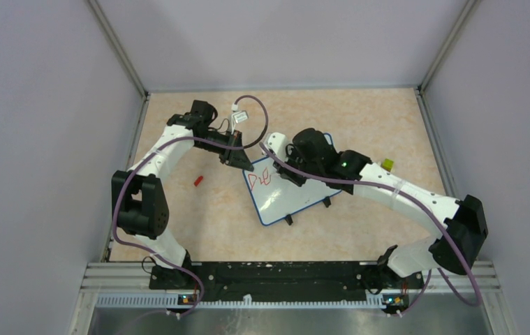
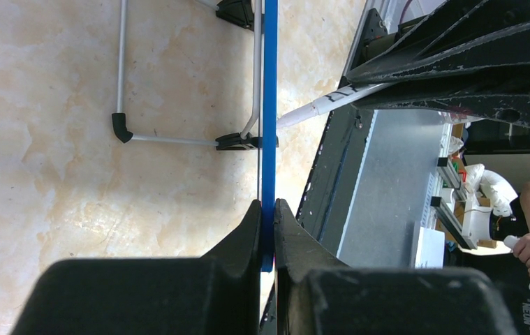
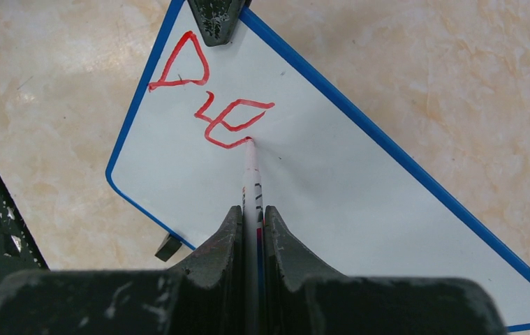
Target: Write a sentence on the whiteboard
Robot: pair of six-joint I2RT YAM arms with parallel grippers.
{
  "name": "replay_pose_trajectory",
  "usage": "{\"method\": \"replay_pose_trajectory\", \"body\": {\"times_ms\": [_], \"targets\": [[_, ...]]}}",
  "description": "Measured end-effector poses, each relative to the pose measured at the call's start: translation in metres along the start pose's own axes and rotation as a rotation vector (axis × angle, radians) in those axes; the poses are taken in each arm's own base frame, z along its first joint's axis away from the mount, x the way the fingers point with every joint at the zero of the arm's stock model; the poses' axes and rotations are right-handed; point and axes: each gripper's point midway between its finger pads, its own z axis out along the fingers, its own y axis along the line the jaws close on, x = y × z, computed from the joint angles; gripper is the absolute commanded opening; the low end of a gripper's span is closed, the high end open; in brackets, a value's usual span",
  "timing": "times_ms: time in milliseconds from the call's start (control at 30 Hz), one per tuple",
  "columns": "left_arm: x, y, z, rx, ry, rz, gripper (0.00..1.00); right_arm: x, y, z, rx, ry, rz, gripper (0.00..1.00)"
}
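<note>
The whiteboard (image 1: 297,199) stands tilted on the table, blue-rimmed, with black feet (image 1: 289,220). Red letters reading roughly "Dre" (image 3: 213,98) sit at its upper left; they also show in the top view (image 1: 260,178). My left gripper (image 1: 239,159) is shut on the board's blue rim (image 2: 269,105) at the top left corner, fingers (image 2: 251,230) on either side. My right gripper (image 3: 253,213) is shut on a white marker (image 3: 251,174). The marker's tip touches the board just after the last red letter. The right gripper hovers over the board in the top view (image 1: 286,171).
A small red cap (image 1: 197,181) lies on the table left of the board. A small yellow-green object (image 1: 387,165) lies to the right, behind my right arm. The board's wire stand and black feet (image 2: 237,142) show in the left wrist view. Grey walls enclose the table.
</note>
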Motion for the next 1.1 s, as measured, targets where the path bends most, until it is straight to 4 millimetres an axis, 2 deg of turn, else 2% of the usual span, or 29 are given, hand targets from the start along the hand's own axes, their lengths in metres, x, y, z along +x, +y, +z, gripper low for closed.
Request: {"method": "replay_pose_trajectory", "body": {"times_ms": [500, 1100], "targets": [[0.0, 0.0003, 0.0, -0.002, 0.0, 0.001, 0.0, 0.0, -0.0028, 0.0001, 0.008, -0.001, 0.008, 0.0], [0.0001, 0.0006, 0.0, -0.003, 0.001, 0.001, 0.0, 0.0025, 0.0038, 0.0034, -0.031, -0.01, 0.006, 0.0]]}}
